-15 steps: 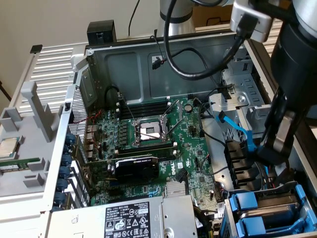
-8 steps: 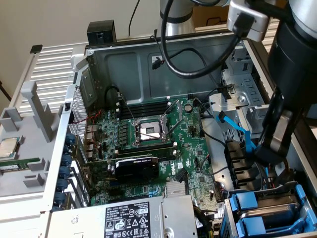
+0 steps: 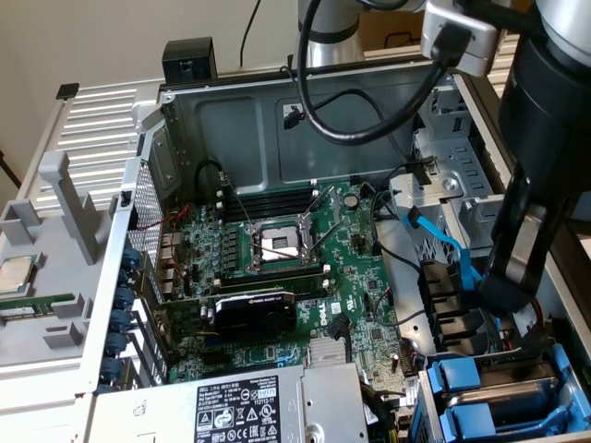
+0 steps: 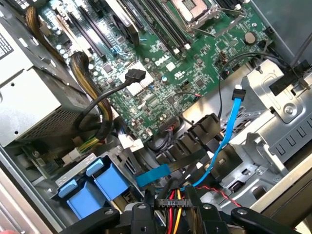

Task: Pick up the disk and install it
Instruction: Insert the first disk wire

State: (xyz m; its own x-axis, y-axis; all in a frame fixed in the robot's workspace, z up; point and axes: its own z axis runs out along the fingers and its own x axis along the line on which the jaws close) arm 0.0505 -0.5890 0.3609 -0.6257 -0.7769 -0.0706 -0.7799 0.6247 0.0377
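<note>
Gripper [image 4: 168,196] is low inside the open PC case, over the drive-bay corner. Fingers [image 4: 146,197] stand partly apart with nothing clamped. Red and yellow wires [image 4: 172,209] show through the gap between them.

Disk [image 4: 100,187] is not held. It sits in its bright blue carrier in the bay just beside the gripper, on the side toward the power supply [image 4: 29,107], apart from the fingers.

Blue SATA cable [image 4: 229,131] lies on the gripper's other side and climbs away from the fingertips toward the metal drive cage [image 4: 273,112]. Motherboard [image 4: 161,73] lies well beyond the fingertips. CPU socket [image 3: 280,242] is farther out still, its retention levers raised.
</note>
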